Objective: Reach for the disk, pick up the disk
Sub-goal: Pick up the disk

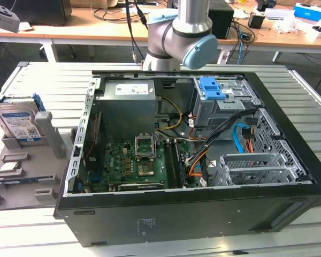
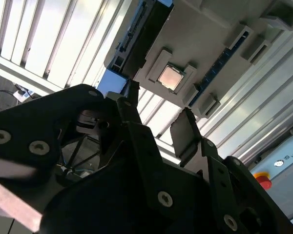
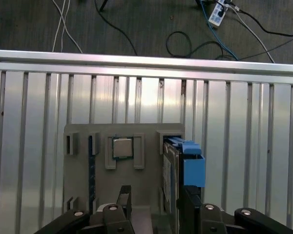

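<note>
The disk (image 1: pixel 17 124) stands on edge in a slot of a grey holder plate (image 1: pixel 40 172) at the exterior view's left, label facing outward, with its blue bracket (image 1: pixel 38 101) showing along the top edge. The plate lies on the slatted metal table (image 1: pixel 310 241), just beside the open computer case (image 1: pixel 203 214) and outside it. The robot arm (image 1: pixel 182 37) rises behind the case. In the first wrist view the gripper (image 3: pixel 156 207) looks down on the same plate with its dark fingers (image 3: pixel 124 199) spread apart and nothing between the pads; it is released and empty. There the disk (image 3: pixel 170 170) is seen edge-on, its silver body and blue bracket lying close to one finger, while a square processor chip (image 3: pixel 122 147) sits in its own pocket nearer the other finger. The gripper seems to hang above the plate without touching the disk, though the height gap is hard to judge from this angle. In the second wrist view the gripper (image 2: pixel 158 122) shows the same parted fingers, with the plate, the chip (image 2: pixel 170 78) and the disk's dark edge (image 2: pixel 139 34) beyond them.
</note>
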`<state>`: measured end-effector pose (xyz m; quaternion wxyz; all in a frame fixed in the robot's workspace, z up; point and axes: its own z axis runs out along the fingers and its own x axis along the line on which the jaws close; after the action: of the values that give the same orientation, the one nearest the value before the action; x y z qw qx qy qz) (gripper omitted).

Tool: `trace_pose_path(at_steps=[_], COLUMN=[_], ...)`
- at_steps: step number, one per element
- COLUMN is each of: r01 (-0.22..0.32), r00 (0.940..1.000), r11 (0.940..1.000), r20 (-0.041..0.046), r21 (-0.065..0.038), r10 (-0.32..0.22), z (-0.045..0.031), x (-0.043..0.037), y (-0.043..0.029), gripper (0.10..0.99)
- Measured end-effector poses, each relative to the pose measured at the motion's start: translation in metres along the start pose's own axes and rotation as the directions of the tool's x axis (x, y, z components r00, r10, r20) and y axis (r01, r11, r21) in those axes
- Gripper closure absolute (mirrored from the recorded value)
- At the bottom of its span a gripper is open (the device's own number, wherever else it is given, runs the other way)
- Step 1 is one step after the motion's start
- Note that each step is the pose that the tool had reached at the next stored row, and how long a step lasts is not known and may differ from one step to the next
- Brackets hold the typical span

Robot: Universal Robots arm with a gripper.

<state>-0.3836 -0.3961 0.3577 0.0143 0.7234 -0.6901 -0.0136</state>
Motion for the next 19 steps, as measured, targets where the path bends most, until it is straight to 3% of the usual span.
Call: trace_pose_path(at_steps=[7, 12, 15, 19], r01=[0.000, 0.000, 0.000, 0.005], r00=[1.0000, 1.0000, 1.0000, 1.0000], r11=[1.0000, 1.0000, 1.0000, 1.0000], r20=[0.0000, 0.0000, 0.0000, -0.0002], r21=[0.000, 0.000, 0.000, 0.000], r10=[0.000, 0.000, 0.000, -0.005], z=[0.0000, 0.0000, 0.0003, 0.0113], x=[-0.0062, -0.0296, -0.0341, -0.0349], y=[-0.0003, -0.0014, -0.0016, 0.0004], gripper=[0.545, 0.545, 0.545, 0.545])
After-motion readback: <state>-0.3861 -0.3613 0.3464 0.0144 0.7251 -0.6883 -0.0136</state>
